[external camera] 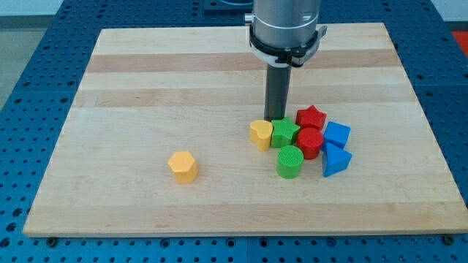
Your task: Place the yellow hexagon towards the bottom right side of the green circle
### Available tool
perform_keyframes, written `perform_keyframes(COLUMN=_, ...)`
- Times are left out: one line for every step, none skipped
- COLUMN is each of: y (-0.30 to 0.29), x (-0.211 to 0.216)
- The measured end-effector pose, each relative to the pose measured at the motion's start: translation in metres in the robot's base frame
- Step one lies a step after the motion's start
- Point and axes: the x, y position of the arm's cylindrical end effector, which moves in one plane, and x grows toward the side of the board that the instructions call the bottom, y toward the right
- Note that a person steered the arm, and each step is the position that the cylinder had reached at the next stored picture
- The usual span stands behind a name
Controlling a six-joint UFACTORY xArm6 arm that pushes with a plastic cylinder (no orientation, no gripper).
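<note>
The yellow hexagon (183, 166) lies alone on the wooden board (146, 88), left of centre toward the view's bottom. The green circle (289, 161) stands at the bottom of a tight cluster right of centre. My tip (276, 118) sits at the top edge of that cluster, just above the gap between a yellow heart-like block (261, 134) and a green star (285, 132). The tip is far to the right of the yellow hexagon and above the green circle.
The cluster also holds a red star (311, 117), a red round-edged block (309, 143), a blue pentagon-like block (336, 134) and a blue triangle (335, 160). A blue perforated table surrounds the board.
</note>
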Motion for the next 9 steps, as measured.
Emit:
perform_keyframes(y=-0.016, x=-0.028)
perform_keyframes(y=-0.072, x=-0.039)
perform_keyframes(y=-0.134, x=-0.013)
perform_keyframes(y=-0.2, x=0.039)
perform_keyframes(y=-0.248, x=0.048)
perform_keyframes(y=-0.263, x=0.055)
perform_keyframes(y=-0.228, x=0.076)
perform_keyframes(y=-0.18, x=0.08)
perform_keyframes(y=-0.134, x=0.083)
